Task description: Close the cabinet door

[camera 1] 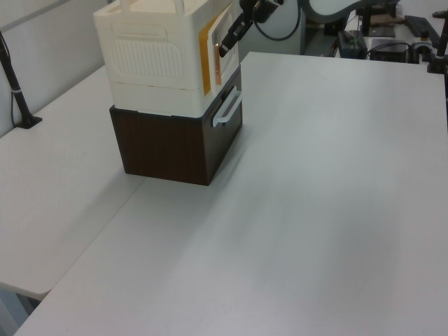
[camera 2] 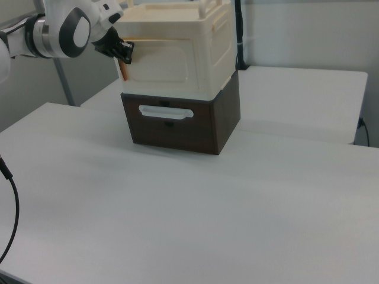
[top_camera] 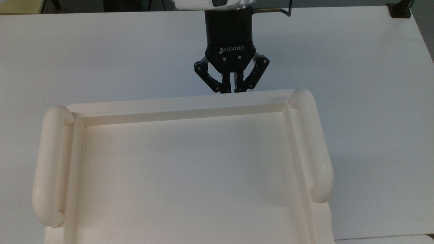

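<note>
The cream cabinet (camera 1: 157,52) stands on a dark brown drawer box (camera 1: 175,143). Its recessed top with rounded side rails (top_camera: 183,169) lies toward the near side of the top view. The cabinet door (camera 2: 160,68) is almost flat against the front, with a thin orange sliver of the interior still showing at its free edge (camera 1: 207,56). My black gripper (top_camera: 231,90) has its fingers shut and its tips against the door's outer face near that free edge. It also appears in the left view (camera 1: 225,47) and the right view (camera 2: 125,54). In the top view the door is hidden under the cabinet's rim.
The brown box has a white bar handle (camera 2: 166,111) on its front. The white table (camera 1: 315,210) spreads wide in front of the cabinet. A black clamp sits at the table's far corner (top_camera: 400,10), and a black post (camera 1: 17,98) stands beside the cabinet.
</note>
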`<state>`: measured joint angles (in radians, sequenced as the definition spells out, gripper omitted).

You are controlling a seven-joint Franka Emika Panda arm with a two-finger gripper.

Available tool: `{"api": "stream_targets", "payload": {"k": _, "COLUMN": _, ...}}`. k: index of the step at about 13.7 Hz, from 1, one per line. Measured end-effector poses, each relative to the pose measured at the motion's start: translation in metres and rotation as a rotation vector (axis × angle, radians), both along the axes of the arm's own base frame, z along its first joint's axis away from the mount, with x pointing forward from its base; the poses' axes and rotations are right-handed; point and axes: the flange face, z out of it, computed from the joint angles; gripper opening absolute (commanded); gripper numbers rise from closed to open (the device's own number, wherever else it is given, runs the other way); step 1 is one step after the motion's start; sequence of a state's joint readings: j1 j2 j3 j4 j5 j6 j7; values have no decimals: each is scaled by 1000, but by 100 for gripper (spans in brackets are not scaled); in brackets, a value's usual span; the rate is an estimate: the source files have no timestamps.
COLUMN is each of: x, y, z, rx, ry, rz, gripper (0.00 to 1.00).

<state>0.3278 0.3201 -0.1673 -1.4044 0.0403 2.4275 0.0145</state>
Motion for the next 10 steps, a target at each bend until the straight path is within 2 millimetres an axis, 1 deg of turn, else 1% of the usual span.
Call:
{"api": "stream_targets", "payload": {"k": 3, "x": 5, "y": -3, "z": 9, "rx": 14, "ry": -62, "rz": -12, "gripper": 9}}
{"api": "stream_targets", "payload": {"k": 6, "x": 10, "y": -10, "z": 7, "rx": 16, "ry": -94, "rz": -24, "gripper": 9}}
{"api": "stream_targets", "payload": {"k": 10, "x": 12, "y": -18, "z": 15, "rx": 18, "ry": -120, "rz": -36, "gripper": 9}}
